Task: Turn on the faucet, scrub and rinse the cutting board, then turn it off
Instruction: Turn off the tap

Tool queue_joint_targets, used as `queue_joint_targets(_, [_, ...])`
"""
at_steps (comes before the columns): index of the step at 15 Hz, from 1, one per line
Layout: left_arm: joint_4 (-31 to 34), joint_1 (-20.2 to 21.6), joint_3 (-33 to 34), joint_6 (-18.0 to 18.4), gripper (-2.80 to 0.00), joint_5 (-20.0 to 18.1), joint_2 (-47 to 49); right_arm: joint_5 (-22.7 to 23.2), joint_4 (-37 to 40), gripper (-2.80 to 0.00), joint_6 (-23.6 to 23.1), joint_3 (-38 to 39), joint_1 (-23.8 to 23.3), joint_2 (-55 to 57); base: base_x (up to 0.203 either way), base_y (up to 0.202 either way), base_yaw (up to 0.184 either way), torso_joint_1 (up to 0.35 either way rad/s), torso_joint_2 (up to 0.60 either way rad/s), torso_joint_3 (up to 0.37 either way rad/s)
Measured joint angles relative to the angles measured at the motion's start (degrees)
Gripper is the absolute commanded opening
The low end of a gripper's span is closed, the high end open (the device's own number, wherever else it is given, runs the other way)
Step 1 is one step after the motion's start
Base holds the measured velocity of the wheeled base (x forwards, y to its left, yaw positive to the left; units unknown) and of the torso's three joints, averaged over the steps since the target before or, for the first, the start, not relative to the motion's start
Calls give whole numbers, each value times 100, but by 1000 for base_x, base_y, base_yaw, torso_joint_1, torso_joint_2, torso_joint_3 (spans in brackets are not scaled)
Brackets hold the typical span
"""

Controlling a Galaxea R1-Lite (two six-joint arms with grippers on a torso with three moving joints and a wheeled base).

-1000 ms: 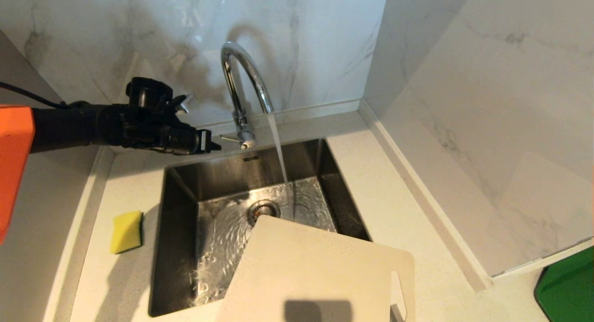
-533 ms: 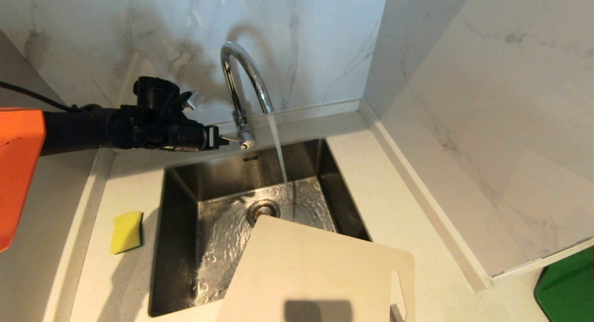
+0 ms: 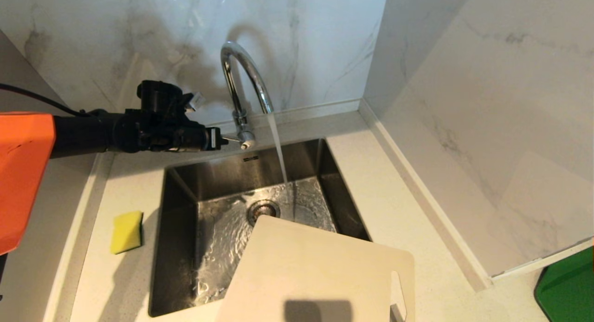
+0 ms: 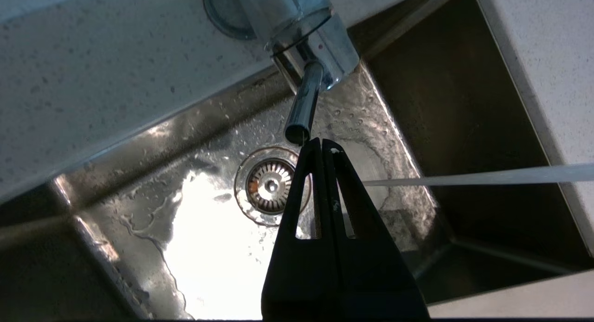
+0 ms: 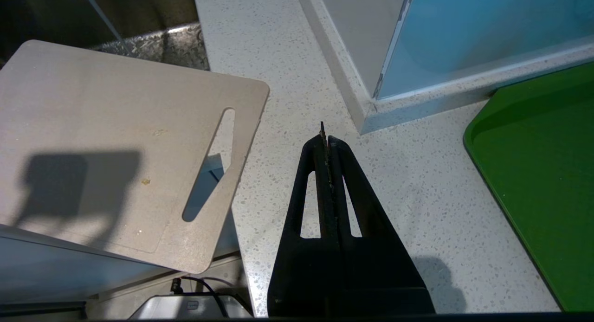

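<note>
Counter: pale speckled stone worktop (image 3: 408,206) set into a corner of grey-veined marble wall panels (image 3: 487,80)
Sink: square steel basin (image 3: 185,220) recessed in the worktop, floor wet and rippled around the drain (image 3: 263,209)
Faucet: the faucet (image 3: 241,76) stands behind the basin's rear edge; water (image 3: 278,150) runs from the spout into the basin
Lever: thin side lever (image 4: 301,104) at the faucet base points toward the left gripper
Cutting board: the cutting board (image 3: 320,275) lies tilted over the basin's front right corner, slot handle toward the right, clear of the stream; small yellowish specks show near the slot in the right wrist view
Sponge: yellow sponge (image 3: 126,231) on the worktop left of the basin
Tray: green board (image 3: 568,289) at the far right of the worktop
Left gripper: left gripper (image 3: 218,138), fingers pressed together and empty, tip at the lever's end; contact appears likely but is not certain
Right gripper: right gripper (image 5: 325,136), fingers closed on nothing, parked over the worktop between the cutting board and the green board
Change: the left gripper has advanced rightward to the lever since a second ago; the water stream and cutting board are unchanged
</note>
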Motion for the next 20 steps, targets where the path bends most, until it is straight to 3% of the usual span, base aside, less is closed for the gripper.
queue_joint_targets(4, [-522,0,-13,129,-280,7,61,0,0,-280,1,0,2,0,0,0,0,0,0,0])
queue_joint_targets(11, [-565,-2,-39,282,-280,132,113,2,2,-280,-2,0,0,0,0,0,0,0,0,0])
queue_joint_targets(16, [-407,-144,-28,-219,-280,112,-134,0,2,-280,-2,0,0,0,0,0,0,0,0,0])
queue_joint_targets(20, [52,-158,-16,-250,-280,146,-254,0,0,-280,1,0,0,0,0,0,0,0,0,0])
